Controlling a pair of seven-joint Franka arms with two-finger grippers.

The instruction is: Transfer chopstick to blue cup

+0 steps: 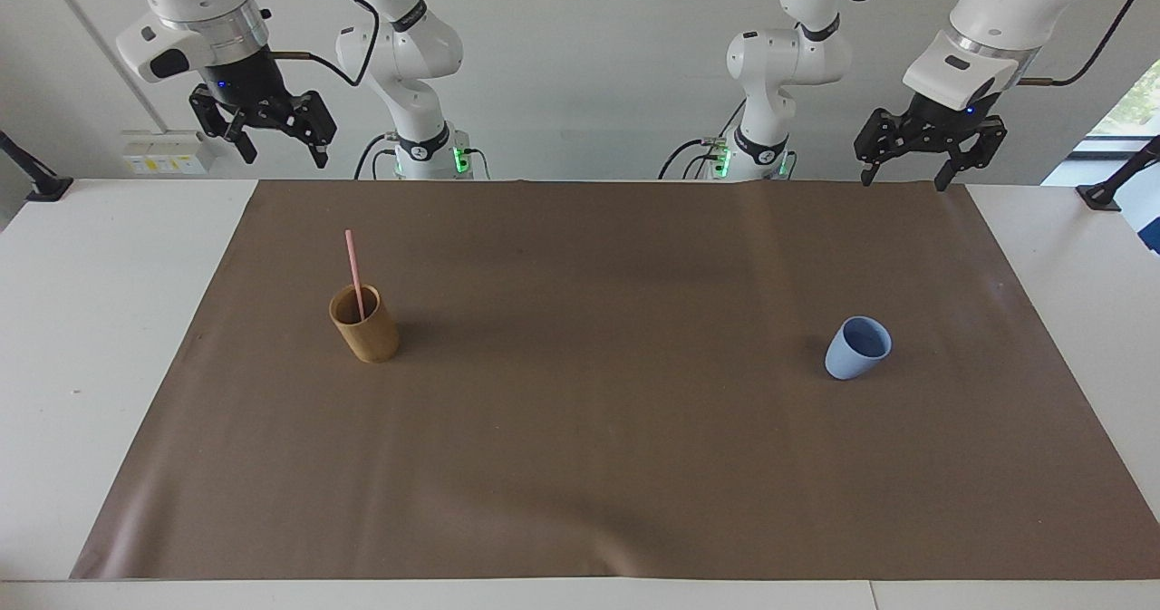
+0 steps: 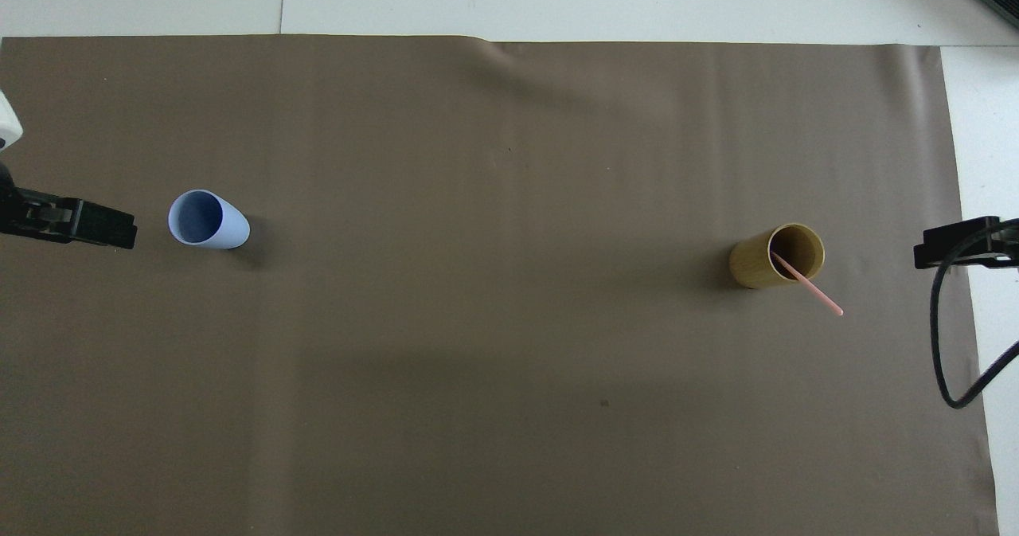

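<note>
Chopstick [image 1: 354,274] stands in the wooden cup [image 1: 364,324], leaning on its rim, toward the right arm's end of the desk [image 1: 109,338]. The blue cup [image 1: 857,347] stands upright and holds nothing, well apart, toward the left arm's end, both on the brown mat [image 1: 598,429]. So I judge nothing of the transfer done: the stick has yet to be lifted out, carried across the mat and dropped in. The right gripper [image 1: 272,139] hangs high over the mat's right edge at its own end, fingers apart and holding nothing. The left gripper [image 1: 911,170] hangs likewise at its end, fingers apart, holding nothing. From here I would send the right arm down to the stick's upper half, since it is the closer one.
</note>
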